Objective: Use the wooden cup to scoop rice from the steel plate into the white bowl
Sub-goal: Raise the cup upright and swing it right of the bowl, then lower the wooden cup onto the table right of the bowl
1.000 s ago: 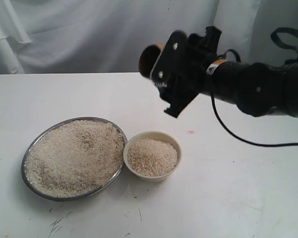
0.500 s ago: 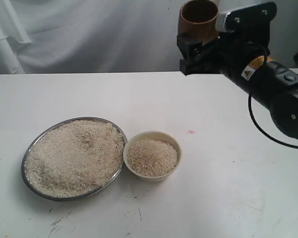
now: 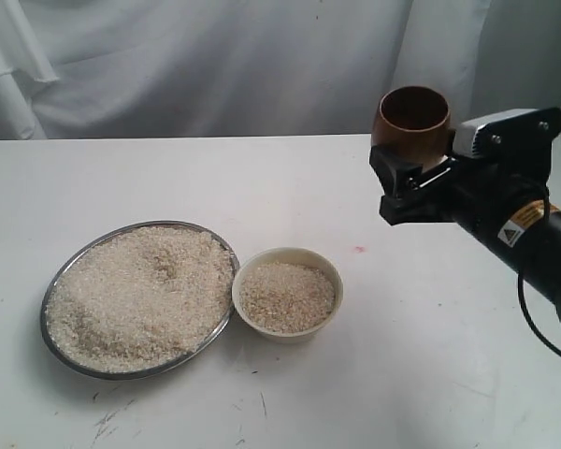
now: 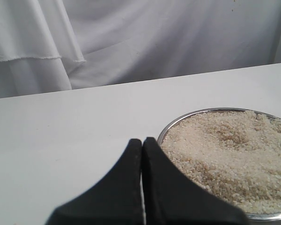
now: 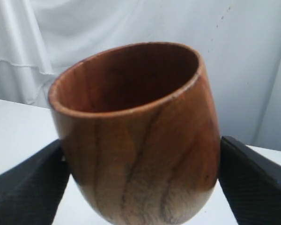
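The right gripper (image 3: 413,161) has its two fingers clamped on the wooden cup (image 3: 411,116), one black pad on each side of the lower belly. The cup stands mouth up between them, clear of the table (image 3: 215,178). From the wrist view its inside looks dark and empty, as far as I can see down into it. The white bowl (image 3: 262,327) sits well away from those fingers, down on the table, and the steel plate (image 3: 45,313) is farther off again, its rim touching or just about touching the bowl. The left gripper (image 4: 142,143) has its fingers pressed together on nothing, with the plate off to the right and well below the tips. What worries me is the hold. The cup is rounded and smooth and is pinched below its widest part, so pushing it into the rice (image 3: 140,295) could twist it or squeeze it out of the pads. Nothing is pinning the plate, so a hard dig might shove it along and nudge the bowl. The bowl already holds a good heap, so a hurried tip from high above could send grains over its rim.
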Robot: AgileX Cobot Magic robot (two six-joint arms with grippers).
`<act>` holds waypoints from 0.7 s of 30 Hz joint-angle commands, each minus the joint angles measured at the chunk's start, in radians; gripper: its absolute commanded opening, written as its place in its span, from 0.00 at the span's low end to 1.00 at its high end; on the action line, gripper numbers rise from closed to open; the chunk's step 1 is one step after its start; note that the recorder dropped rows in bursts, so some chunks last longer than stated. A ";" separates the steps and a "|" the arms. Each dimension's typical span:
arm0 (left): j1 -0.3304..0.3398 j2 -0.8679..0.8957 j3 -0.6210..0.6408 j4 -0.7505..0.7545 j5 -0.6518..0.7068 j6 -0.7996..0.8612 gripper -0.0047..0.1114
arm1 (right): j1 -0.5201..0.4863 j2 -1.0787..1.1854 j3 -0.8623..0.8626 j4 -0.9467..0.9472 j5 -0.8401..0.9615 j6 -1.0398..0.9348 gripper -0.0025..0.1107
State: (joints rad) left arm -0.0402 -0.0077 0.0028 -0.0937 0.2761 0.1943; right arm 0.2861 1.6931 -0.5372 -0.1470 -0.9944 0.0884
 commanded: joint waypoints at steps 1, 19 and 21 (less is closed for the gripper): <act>-0.007 0.008 -0.003 -0.001 -0.010 -0.003 0.04 | -0.008 0.091 0.019 -0.066 -0.134 0.058 0.02; -0.007 0.008 -0.003 -0.001 -0.010 -0.005 0.04 | -0.012 0.392 -0.071 -0.030 -0.223 0.068 0.02; -0.007 0.008 -0.003 -0.001 -0.010 -0.003 0.04 | -0.012 0.414 -0.095 -0.033 -0.202 0.066 0.02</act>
State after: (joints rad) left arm -0.0402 -0.0077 0.0028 -0.0937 0.2761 0.1943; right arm 0.2799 2.0859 -0.5983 -0.1699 -1.1870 0.1566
